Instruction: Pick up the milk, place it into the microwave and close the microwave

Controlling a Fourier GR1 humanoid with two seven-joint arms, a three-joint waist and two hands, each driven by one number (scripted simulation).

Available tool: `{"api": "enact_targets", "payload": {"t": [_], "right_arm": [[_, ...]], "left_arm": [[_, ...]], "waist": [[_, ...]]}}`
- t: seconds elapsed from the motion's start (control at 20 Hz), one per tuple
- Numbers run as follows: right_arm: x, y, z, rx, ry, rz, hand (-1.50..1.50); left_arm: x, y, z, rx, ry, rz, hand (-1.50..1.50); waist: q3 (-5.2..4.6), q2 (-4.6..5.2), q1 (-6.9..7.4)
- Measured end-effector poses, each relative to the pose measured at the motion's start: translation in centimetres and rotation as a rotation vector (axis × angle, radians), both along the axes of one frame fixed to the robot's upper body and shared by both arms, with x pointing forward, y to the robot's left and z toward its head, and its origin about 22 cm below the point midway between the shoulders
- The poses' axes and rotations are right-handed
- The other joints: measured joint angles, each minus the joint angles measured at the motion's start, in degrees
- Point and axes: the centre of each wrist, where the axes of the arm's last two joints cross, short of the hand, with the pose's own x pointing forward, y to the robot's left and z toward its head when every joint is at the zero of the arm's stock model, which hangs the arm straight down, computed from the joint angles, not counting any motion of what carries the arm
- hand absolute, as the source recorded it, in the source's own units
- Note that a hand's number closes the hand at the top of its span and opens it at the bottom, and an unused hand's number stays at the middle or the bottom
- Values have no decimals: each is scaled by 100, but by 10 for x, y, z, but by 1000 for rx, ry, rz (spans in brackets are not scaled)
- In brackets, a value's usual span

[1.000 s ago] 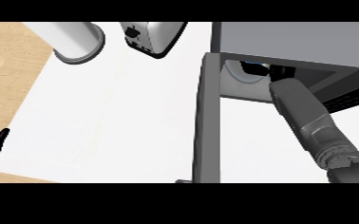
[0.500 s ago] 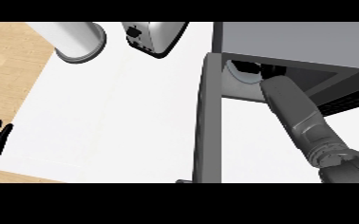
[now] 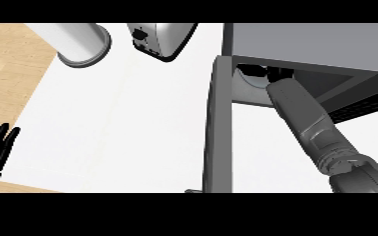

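Entry, placing step. My right forearm [image 3: 310,125] is reaching into the open microwave [image 3: 303,42]. My right hand [image 3: 279,73] is showing only as dark shapes at the cavity mouth, so I cannot tell whether it is closed on anything. The milk is not showing anywhere on the counter [image 3: 111,130]; I am judging it to be inside the cavity at that hand, hidden. A pale curved patch [image 3: 253,81] beside the hand could be the carton or the turntable, and I cannot tell which. My left hand [image 3: 7,142] is resting open at the view's left edge.

Risks I am watching:
- Pulling out while the hand is catching the milk would tip it or drag it back out.
- The forearm is lying just beside the open door [image 3: 221,130], so a sideways exit would knock it.
- Swinging the door before the arm is clear, or with the milk sitting near the sill, would stop it from shutting.
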Motion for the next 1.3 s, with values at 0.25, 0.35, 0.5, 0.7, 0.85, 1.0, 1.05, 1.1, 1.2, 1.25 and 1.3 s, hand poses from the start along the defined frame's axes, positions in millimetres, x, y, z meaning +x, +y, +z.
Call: {"api": "enact_targets", "payload": {"t": [0.25,0.35,0.5,0.7,0.85,1.0,1.05,1.1,1.2,1.25,1.3], "right_arm": [[-1,0,-2,13,0,18,-150],[-2,1,-3,15,2,24,-150],[-3,-3,-4,34,-2,35,-150],[-7,-1,-11,63,6,50,-150],[-9,-6,-15,83,13,77,-150],[-14,-6,-21,135,14,116,-150],[-16,-10,-25,150,17,132,-150],[-17,-10,-26,174,20,153,-150],[-22,-8,-34,213,24,186,-150],[-25,-8,-38,230,26,201,-150],[-27,-8,-41,251,26,215,-150]], "left_arm": [[-4,-2,-5,-8,-7,8,-150],[-5,-4,-5,-4,-8,8,-150],[-5,-5,-6,-2,-9,15,-150],[-10,-6,-6,6,-13,20,-150],[-14,-9,-7,3,-13,27,-150],[-20,-9,-9,-3,-10,31,-150],[-21,-11,-9,-2,-8,33,-150],[-23,-12,-10,-2,-6,33,-150],[-27,-13,-9,0,-7,39,-150],[-29,-15,-7,5,-9,38,-150],[-31,-16,-9,7,-4,39,-150]], "waist": [[1,-40,-62],[2,-50,-71],[3,-70,-130],[0,-107,-194],[0,-132,-250],[-1,-159,-310],[-2,-167,-329],[-2,-179,-356],[-4,-197,-390],[-4,-204,-405],[-5,-215,-433]]}}
